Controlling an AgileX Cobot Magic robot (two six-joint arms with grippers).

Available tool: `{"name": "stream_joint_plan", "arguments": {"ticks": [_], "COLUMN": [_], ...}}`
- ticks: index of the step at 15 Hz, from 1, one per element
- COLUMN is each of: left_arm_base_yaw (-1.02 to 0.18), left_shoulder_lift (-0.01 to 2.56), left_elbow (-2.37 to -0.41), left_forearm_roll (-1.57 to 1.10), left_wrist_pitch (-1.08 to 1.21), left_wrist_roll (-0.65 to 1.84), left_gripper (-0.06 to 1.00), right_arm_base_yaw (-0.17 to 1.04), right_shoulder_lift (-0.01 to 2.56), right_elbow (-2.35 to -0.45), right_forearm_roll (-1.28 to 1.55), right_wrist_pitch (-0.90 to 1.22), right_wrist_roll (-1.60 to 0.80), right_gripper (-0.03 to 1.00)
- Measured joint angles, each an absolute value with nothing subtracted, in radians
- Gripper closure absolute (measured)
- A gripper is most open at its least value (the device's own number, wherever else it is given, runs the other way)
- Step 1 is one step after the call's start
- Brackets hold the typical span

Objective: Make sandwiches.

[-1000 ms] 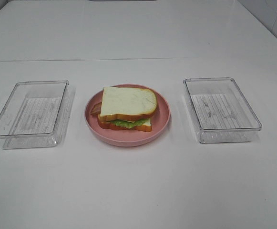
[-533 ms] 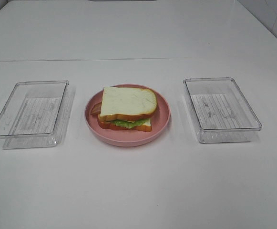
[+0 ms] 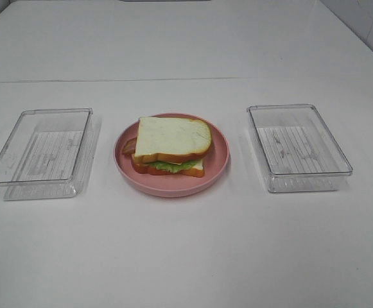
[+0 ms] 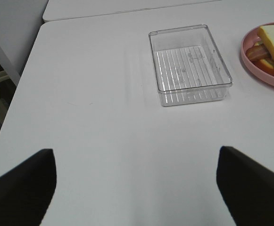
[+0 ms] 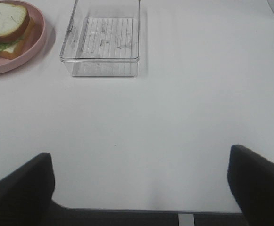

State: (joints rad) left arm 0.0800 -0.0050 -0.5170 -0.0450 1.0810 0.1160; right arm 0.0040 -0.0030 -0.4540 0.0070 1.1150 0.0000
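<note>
One stacked sandwich (image 3: pixel 171 145) sits on the pink round plate (image 3: pixel 218 163) at the table's middle: white bread with orange-brown crust on top, green lettuce and reddish bacon showing at its edges. Part of the sandwich (image 4: pixel 273 47) shows in the left wrist view, and the sandwich (image 5: pixel 7 29) also shows in the right wrist view. Neither arm appears in the exterior high view. My left gripper (image 4: pixel 137 186) hangs open over bare table, far from the plate. Near the table's front edge my right gripper (image 5: pixel 141 188) is wide open with nothing between its fingers.
A clear plastic tray (image 3: pixel 42 153) stands left of the plate and holds nothing. A second clear tray (image 3: pixel 297 147) stands to the right, also holding nothing. The table's left edge (image 4: pixel 26 80) and front edge (image 5: pixel 141 210) show in the wrist views.
</note>
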Motion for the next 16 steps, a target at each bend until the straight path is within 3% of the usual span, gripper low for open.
{"name": "stream_joint_plan", "arguments": {"ticks": [16], "left_arm_base_yaw": [0.08], "left_shoulder_lift": [-0.005], "left_elbow": [-0.517], "left_forearm_roll": [-0.045], "left_wrist_pitch": [1.081], "left_wrist_roll": [0.116], "left_gripper": [0.1], "right_arm_base_yaw": [0.004], "right_shoulder_lift": [-0.003], "right_elbow": [-0.453], "right_forearm_roll": [0.015], "right_wrist_pitch": [1.115], "right_wrist_roll": [0.0], "right_gripper": [0.01]}}
